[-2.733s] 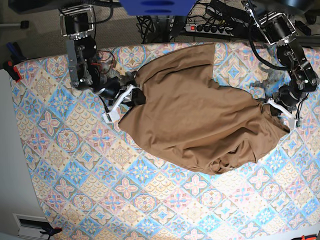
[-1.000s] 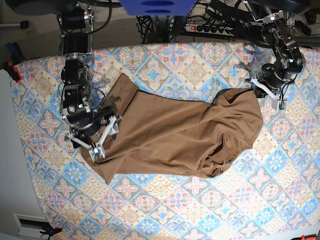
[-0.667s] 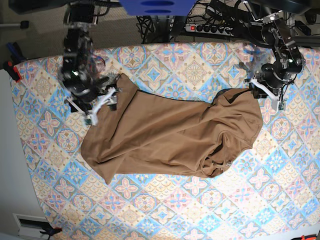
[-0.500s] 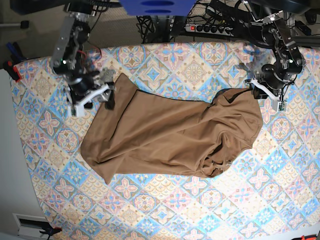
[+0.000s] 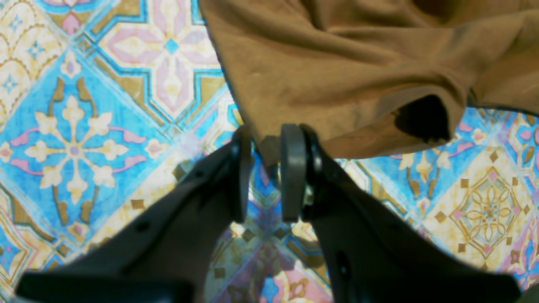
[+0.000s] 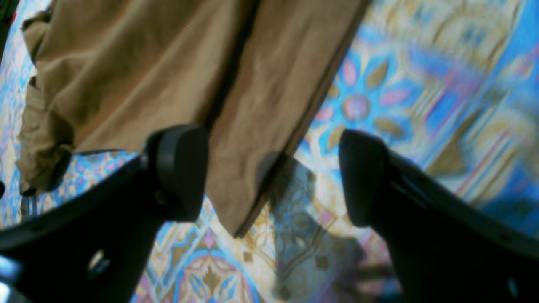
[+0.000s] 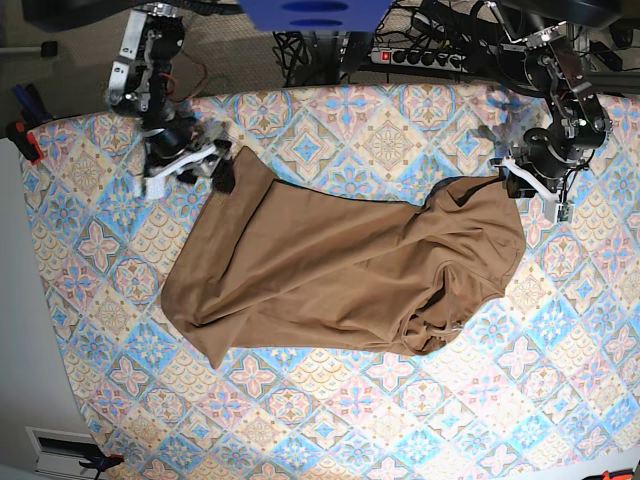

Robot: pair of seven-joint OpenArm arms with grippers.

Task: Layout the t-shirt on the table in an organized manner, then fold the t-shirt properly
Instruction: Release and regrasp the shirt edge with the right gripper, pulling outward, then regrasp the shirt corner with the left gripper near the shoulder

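The tan-brown t-shirt [image 7: 340, 270] lies spread and wrinkled across the middle of the table [image 7: 330, 420], its neck bunched at the near right. My left gripper [image 7: 535, 190] hovers at the shirt's far right corner. In the left wrist view the left gripper [image 5: 266, 168] has its jaws a narrow gap apart, with the tip of the t-shirt [image 5: 337, 63] showing below, between the fingertips. My right gripper [image 7: 195, 170] hovers by the far left corner. The right wrist view shows the right gripper [image 6: 271, 172] wide open above the edge of the t-shirt [image 6: 126, 63], holding nothing.
A power strip with cables [image 7: 420, 55] lies beyond the table's far edge, beside a blue object [image 7: 315, 12]. A red clamp [image 7: 25, 140] sticks out at the left edge. Patterned cloth [image 5: 84, 126] shows on all sides of the shirt.
My right gripper left the shirt's left edge and travelled up to the far left corner. The left jaws parted slightly. The shirt has lain still for the last second.
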